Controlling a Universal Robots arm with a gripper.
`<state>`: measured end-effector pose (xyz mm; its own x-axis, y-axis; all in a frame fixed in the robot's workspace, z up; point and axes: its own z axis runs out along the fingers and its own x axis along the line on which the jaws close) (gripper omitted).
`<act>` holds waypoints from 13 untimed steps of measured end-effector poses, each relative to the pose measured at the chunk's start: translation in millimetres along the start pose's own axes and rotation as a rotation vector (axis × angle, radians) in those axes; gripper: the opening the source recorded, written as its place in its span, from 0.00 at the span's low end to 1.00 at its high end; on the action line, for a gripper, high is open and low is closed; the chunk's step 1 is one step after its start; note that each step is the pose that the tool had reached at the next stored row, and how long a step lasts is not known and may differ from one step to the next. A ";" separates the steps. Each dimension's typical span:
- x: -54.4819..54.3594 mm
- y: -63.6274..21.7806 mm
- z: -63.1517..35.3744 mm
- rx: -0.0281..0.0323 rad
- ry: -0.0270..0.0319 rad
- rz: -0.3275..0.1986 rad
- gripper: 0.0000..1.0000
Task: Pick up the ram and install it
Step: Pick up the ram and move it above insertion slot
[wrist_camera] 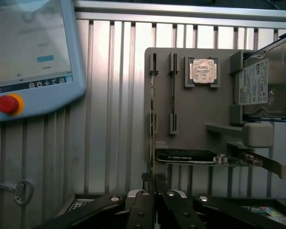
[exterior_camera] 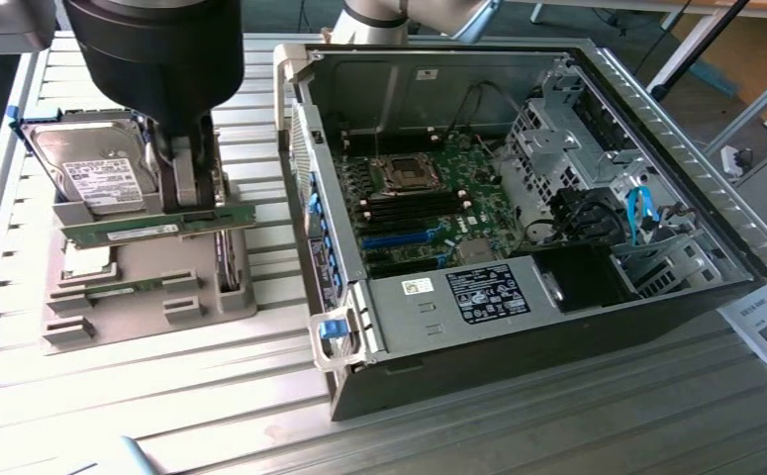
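1. The fingers [wrist_camera: 144, 202] are pinched together on the ram [exterior_camera: 113, 235], so the gripper [exterior_camera: 188, 213] has it. It's a thin stick, so there's barely any gap between them.
2. The ram hangs just above the grey tray [exterior_camera: 185, 272], near the hard drive [exterior_camera: 93, 173]. It looks clear of its slot. A second green stick [exterior_camera: 126, 287] sits down in the tray.
3. The grip is nearer the stick's end on the exterior view's right, so most of the board pokes out toward that view's left.
4. Its long axis runs roughly side to side in the exterior view, with a slight tilt.
5. The open computer case [exterior_camera: 423, 297] is well off to the exterior view's right on the same counter [exterior_camera: 264, 396]. The black memory slots [exterior_camera: 417, 205] on the motherboard [exterior_camera: 456, 163] seem to run about the same way as the stick, as far as I can judge.
6. Hard to make out:
   - In the wrist view the ram is edge-on, just a thin line running out from the fingertips, and it blends with the tray slot behind it.
   - I can't tell which memory slots are free.
   - The gripper body hides part of the hard drive.
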<state>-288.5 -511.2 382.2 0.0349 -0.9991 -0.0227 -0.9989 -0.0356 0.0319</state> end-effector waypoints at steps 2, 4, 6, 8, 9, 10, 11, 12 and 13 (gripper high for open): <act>0.7 -5.3 -0.2 -0.0006 0.0000 0.000 0.12; 1.4 -10.6 -0.5 -0.0012 0.0000 0.000 0.12; 2.0 -15.7 -0.6 -0.0016 -0.0001 0.000 0.12; 2.0 -15.9 -0.6 -0.0016 0.0000 0.000 0.12; 2.0 -15.9 -0.6 -0.0016 -0.0001 0.000 0.12; 2.0 -16.0 -0.6 -0.0016 0.0000 0.000 0.12; 2.0 -15.9 -0.8 -0.0017 0.0000 0.000 0.12; 2.0 -15.9 -1.2 -0.0017 0.0000 0.000 0.12; 2.0 -15.9 -1.8 -0.0017 0.0001 0.000 0.12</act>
<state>-272.4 -512.7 383.5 0.0348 -0.9991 -0.0226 -0.9988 -0.0356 0.0336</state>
